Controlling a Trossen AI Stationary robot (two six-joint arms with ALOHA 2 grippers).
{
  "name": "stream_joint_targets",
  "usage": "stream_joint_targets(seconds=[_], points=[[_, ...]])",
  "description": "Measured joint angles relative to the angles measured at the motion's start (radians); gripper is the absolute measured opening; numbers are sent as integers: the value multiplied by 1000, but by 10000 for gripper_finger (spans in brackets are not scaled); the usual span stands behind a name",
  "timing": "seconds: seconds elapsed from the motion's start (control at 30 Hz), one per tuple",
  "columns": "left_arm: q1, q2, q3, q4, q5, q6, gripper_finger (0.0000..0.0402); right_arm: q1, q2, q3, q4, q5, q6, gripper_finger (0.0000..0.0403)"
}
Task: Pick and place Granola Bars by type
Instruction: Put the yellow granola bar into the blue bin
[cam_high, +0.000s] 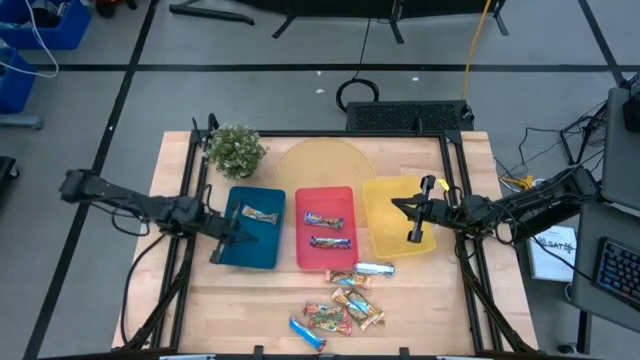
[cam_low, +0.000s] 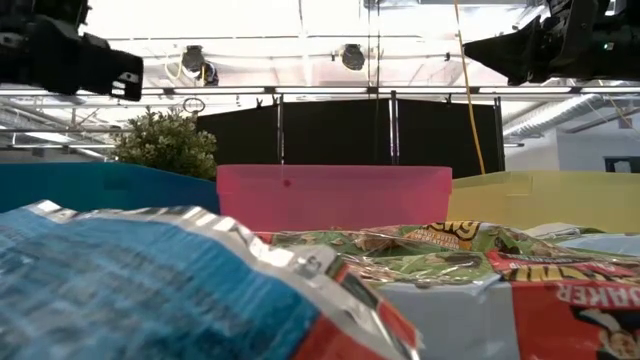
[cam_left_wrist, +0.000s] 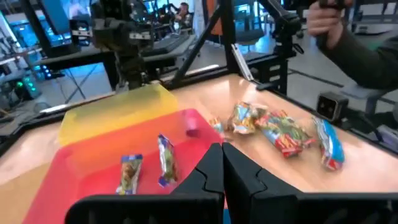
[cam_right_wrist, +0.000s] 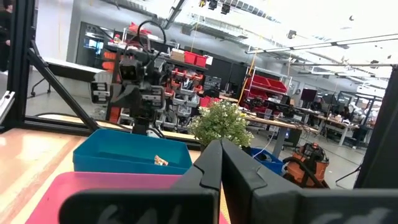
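Several granola bars (cam_high: 350, 303) lie heaped on the bare wood near the table's near edge, with a silver-blue one (cam_high: 374, 268) and a blue one (cam_high: 307, 333) at the heap's ends. One bar (cam_high: 262, 214) lies in the blue tray (cam_high: 250, 255), and two bars (cam_high: 324, 220) (cam_high: 330, 241) lie in the red tray (cam_high: 303, 200). The yellow tray (cam_high: 385, 240) holds no bar. My left gripper (cam_high: 240, 238) (cam_left_wrist: 222, 168) hovers shut over the blue tray. My right gripper (cam_high: 400, 207) (cam_right_wrist: 221, 163) hovers shut over the yellow tray.
A potted plant (cam_high: 235, 148) stands at the far left corner, and a pale round board (cam_high: 325, 162) lies behind the trays. Black frame posts line the table's sides. A person's hand and sleeve (cam_left_wrist: 348, 37) show beyond the table's near edge. Bare wood lies to either side of the heap.
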Motion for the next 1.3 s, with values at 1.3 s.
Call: stream_joint_targets(seconds=[1.3], points=[[2,-28,-83,0,-475,29,44,229,815,1062,-1055,393,215,0]])
